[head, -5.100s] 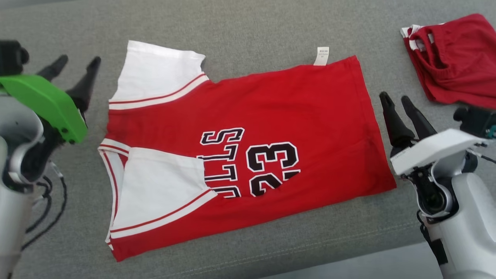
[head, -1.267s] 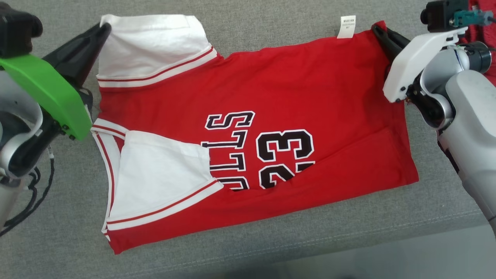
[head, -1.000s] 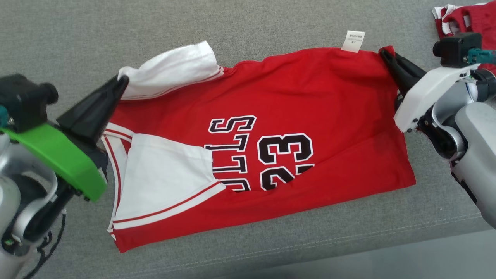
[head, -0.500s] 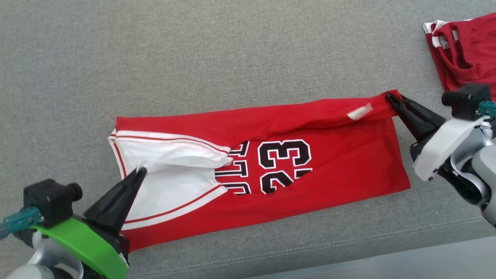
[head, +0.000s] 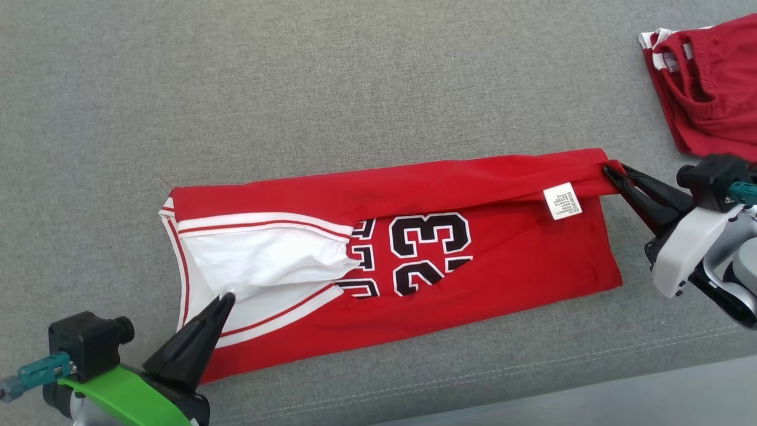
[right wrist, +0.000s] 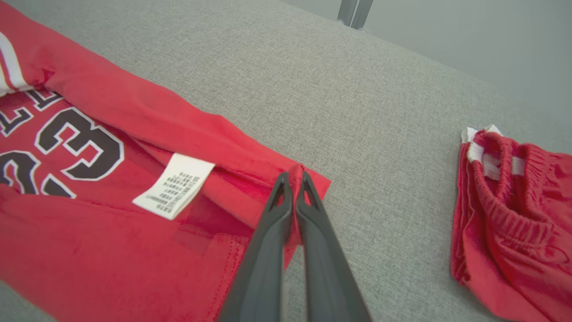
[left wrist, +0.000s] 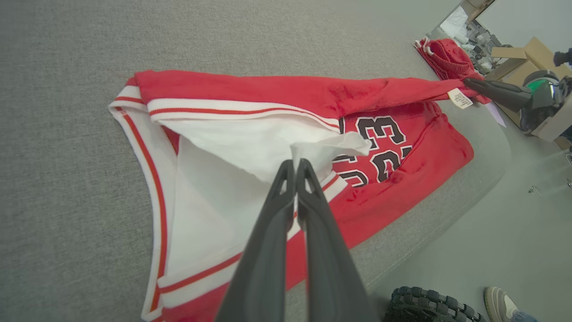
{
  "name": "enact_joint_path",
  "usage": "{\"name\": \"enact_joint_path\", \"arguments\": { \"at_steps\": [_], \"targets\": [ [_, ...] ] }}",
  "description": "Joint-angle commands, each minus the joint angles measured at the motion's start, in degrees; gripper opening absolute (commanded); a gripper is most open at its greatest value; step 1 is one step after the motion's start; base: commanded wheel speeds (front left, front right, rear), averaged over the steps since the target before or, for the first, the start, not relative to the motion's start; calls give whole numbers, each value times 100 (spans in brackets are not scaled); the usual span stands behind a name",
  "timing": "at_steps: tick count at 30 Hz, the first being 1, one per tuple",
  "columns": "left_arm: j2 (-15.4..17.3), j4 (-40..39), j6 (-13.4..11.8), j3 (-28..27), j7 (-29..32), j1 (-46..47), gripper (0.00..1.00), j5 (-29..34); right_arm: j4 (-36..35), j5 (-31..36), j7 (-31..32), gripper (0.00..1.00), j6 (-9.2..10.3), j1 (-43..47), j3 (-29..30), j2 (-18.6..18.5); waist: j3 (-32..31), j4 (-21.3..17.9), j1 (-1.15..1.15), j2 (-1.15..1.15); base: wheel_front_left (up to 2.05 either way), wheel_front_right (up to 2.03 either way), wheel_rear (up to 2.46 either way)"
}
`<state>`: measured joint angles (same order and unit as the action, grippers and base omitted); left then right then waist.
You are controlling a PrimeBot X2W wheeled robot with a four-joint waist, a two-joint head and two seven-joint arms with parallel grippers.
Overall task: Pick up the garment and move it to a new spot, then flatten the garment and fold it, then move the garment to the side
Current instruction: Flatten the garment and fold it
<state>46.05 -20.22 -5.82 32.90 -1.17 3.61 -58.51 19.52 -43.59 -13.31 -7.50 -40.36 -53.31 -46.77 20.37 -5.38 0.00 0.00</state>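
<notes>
Left claw is clenched on a pinch of white sleeve fabric from the jersey, its two dark tapered fingers pressed flat together. My right claw is clamped the same way on the red hem corner. I see the jersey lying on the grey woven cushion, toward the cushion's stitched front seam, with its far half folded over into a long narrow band. It is soft red knit with red-and-white striped trim, a black "23" outlined in white, and a small printed care label on the fold. Its long axis runs across the cushion, neckline toward the cushion's left end, hem toward its right. Crumpled red shorts sit at the cushion's far right corner.
</notes>
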Motion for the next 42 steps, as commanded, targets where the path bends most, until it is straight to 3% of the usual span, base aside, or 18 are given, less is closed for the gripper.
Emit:
{"name": "enact_joint_path", "arguments": {
  "at_steps": [1,13,16,17,19,20,21,26,27,28,31,33,42],
  "targets": [
    [43,-28,-4,-4,-12,-126,0,-38,20,56,-65,0,2,-54,-63,-43,5,-4,0,0,0,0,0],
    [-85,455,28,71,-103,-339,0,-157,-41,519,-192,0,2,-74,-224,-28,6,-95,0,0,0,0,0],
    [-113,500,50,100,-113,-393,0,-219,-56,804,-192,7,2,-11,-175,-1,-2,-120,0,0,0,0,0],
    [-121,512,56,97,-116,-415,0,-244,-62,898,-193,12,2,0,-171,2,-5,-125,0,0,0,0,0],
    [-141,548,57,106,-127,-454,0,-287,-59,1126,-193,38,2,22,-148,4,-12,-131,0,0,0,0,0],
    [-145,579,65,111,-123,-460,0,-311,-38,1214,-193,56,2,45,-165,-4,-17,-133,0,0,0,0,0],
    [-156,611,78,121,-107,-463,0,-331,-35,1313,-193,99,2,62,-187,-7,-21,-137,0,0,0,0,0],
    [-198,725,124,147,-53,-466,0,-427,-13,1734,-193,100,2,159,-243,-56,-54,-164,0,0,0,0,0],
    [-205,742,115,140,-65,-464,9,-430,-62,1839,-193,100,2,169,-280,-73,-61,-170,0,0,0,0,0],
    [-207,757,90,124,-98,-457,38,-401,-89,1872,-194,100,3,199,-288,-91,-67,-178,0,0,0,0,0],
    [-175,782,53,116,-147,-450,95,-303,-182,1892,-194,100,3,367,-244,-131,-91,-205,0,0,0,0,0],
    [-162,783,20,113,-164,-453,100,-278,-202,1883,-194,100,3,430,-206,-142,-102,-214,0,0,0,0,0],
    [85,522,-287,172,-167,-652,100,47,-448,1838,-194,100,5,1114,373,-118,-247,-296,0,0,0,0,0]
  ]
}}
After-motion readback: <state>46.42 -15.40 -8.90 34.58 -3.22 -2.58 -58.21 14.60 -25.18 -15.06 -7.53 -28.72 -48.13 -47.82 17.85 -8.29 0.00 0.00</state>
